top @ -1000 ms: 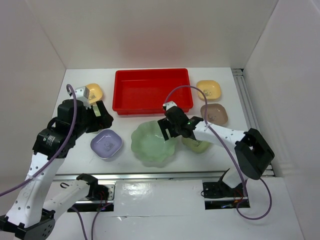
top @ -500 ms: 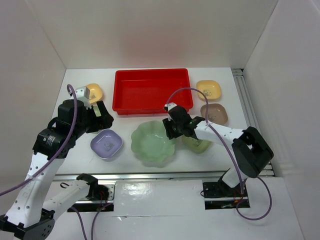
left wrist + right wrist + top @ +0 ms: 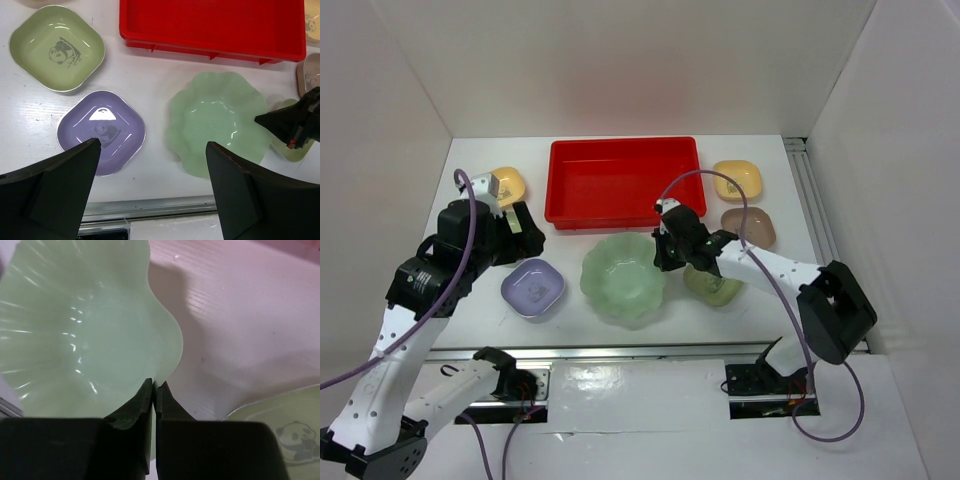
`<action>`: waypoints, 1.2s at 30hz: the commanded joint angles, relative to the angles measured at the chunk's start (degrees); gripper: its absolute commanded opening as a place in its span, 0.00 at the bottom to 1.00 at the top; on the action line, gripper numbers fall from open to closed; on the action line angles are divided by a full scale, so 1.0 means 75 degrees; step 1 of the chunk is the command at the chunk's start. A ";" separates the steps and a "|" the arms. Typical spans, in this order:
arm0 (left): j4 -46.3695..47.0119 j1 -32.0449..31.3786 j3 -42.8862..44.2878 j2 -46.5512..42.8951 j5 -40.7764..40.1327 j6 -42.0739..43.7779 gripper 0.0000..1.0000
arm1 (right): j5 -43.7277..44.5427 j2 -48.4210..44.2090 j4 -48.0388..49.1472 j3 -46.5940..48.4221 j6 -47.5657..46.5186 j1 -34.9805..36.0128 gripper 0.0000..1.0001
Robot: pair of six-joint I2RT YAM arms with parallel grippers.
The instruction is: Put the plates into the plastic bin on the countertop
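Step in hand: transfer of the large pale-green dish (image 3: 623, 280) into the red bin (image 3: 620, 185). The right gripper (image 3: 152, 385) is clamped on the dish's scalloped rim, on its right side. The dish is over the countertop (image 3: 570, 245), just short of the bin's near wall; whether it is raised cannot be told. The left gripper (image 3: 153, 144) hangs with fingers wide apart above the lavender dish (image 3: 101, 131). The next move probably calls for lifting the dish above the wall, then carrying it forward

Pale-green scalloped plate (image 3: 623, 280) sits just before the red bin (image 3: 625, 181).
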 commanded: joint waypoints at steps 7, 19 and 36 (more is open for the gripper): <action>0.0103 -0.0250 0.0227 -0.0088 -0.0563 -0.0006 1.00 | -0.0006 -0.1349 -0.1992 0.0899 -0.0486 -0.0040 0.00; 0.0103 -0.0250 0.0157 -0.0006 -0.0563 -0.0006 1.00 | -0.4200 -0.0672 -0.0002 0.1895 0.0471 -0.2955 0.00; 0.0396 -0.0250 -0.0347 -0.0017 -0.0353 -0.0006 1.00 | -0.5070 0.3570 0.5461 0.3358 0.4142 -0.3792 0.00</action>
